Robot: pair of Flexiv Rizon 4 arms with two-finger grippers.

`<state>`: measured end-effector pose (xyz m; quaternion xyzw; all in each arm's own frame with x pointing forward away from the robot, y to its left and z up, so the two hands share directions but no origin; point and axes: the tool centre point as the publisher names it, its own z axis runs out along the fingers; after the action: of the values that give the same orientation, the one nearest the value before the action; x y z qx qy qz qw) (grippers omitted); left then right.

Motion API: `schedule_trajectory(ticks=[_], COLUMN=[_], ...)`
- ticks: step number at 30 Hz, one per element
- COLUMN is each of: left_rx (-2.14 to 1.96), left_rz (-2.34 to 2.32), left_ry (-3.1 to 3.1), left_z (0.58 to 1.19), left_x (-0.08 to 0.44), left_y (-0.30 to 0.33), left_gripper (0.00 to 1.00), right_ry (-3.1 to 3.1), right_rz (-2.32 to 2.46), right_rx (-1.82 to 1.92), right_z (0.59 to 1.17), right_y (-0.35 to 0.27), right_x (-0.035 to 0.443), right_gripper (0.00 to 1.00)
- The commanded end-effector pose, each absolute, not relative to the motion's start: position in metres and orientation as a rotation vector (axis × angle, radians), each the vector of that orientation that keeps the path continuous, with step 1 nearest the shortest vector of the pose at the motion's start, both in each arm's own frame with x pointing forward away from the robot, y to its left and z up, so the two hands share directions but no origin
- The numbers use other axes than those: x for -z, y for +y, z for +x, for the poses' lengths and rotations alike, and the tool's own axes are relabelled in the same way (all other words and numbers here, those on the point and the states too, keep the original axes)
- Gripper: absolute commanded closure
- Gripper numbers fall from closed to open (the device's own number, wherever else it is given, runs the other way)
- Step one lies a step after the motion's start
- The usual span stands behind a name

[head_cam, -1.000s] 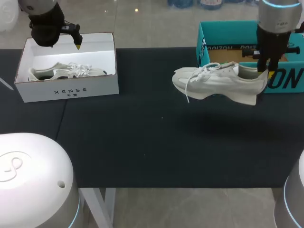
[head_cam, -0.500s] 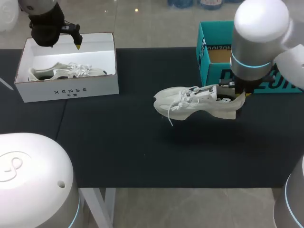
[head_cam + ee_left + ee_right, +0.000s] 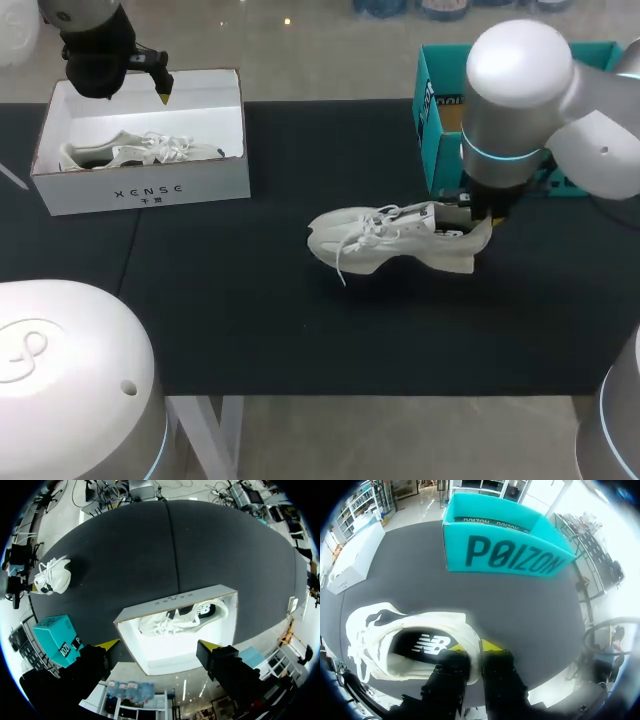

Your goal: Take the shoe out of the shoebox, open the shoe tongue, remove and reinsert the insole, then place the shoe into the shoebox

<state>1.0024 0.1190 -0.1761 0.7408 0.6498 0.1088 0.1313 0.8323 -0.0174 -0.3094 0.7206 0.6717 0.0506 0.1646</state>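
Observation:
A white sneaker (image 3: 380,240) lies low over the dark mat near the table's middle, toe to the left; whether its sole touches the mat is unclear. My right gripper (image 3: 480,222) is shut on its heel collar. In the right wrist view the yellow tips (image 3: 490,645) pinch the heel wall of the sneaker (image 3: 405,645), one inside and one outside, and the dark insole shows. The teal shoebox (image 3: 432,120) stands open behind it. My left gripper (image 3: 163,96) hangs open over the back of the white shoebox (image 3: 140,190), holding nothing.
The white shoebox (image 3: 175,600) holds a second white sneaker (image 3: 182,617), seen under my left gripper (image 3: 157,645). The teal shoebox (image 3: 505,550) stands just ahead of the right gripper (image 3: 474,647). Bare dark mat lies between the two boxes and in front of the sneaker.
My right arm has carried the sneaker down and leftward from in front of the teal shoebox toward the table's middle, keeping its opening facing up. The left arm stayed still.

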Motion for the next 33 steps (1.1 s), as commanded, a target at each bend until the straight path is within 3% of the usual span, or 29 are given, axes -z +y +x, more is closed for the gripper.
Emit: schedule_trajectory(ticks=[1, 27, 28, 29, 30, 31, 33], left_rx=[-0.318, -0.318, -0.318, -0.318, -0.318, -0.318, -0.318], left_rz=[2.151, 2.151, 2.151, 2.151, 2.151, 2.151, 2.151], left_ry=[1.885, 1.885, 1.885, 1.885, 1.885, 1.885, 1.885], left_z=[1.001, 1.001, 1.001, 1.001, 1.001, 1.001, 1.001], left_x=[0.176, 0.176, 0.176, 0.176, 0.176, 0.176, 0.176], left_y=[0.120, 0.120, 0.120, 0.120, 0.120, 0.120, 0.120], left_gripper=[0.00, 0.00, 0.00, 0.00, 0.00, 0.00, 0.00], right_ry=[1.932, 1.984, 1.984, 1.983, 1.981, 1.979, 1.978], right_rz=[2.082, 2.139, 2.141, 2.143, 2.145, 2.146, 2.143], right_rx=[-0.086, 0.040, 0.039, 0.040, 0.040, 0.035, 0.012], right_z=[0.841, 0.828, 0.828, 0.828, 0.830, 0.830, 0.832], right_y=[-0.011, -0.013, -0.013, -0.013, -0.014, -0.014, -0.015], right_x=[0.325, 0.379, 0.380, 0.380, 0.378, 0.375, 0.364], right_gripper=[1.00, 1.00, 0.92, 0.59, 0.06, 0.00, 0.00])
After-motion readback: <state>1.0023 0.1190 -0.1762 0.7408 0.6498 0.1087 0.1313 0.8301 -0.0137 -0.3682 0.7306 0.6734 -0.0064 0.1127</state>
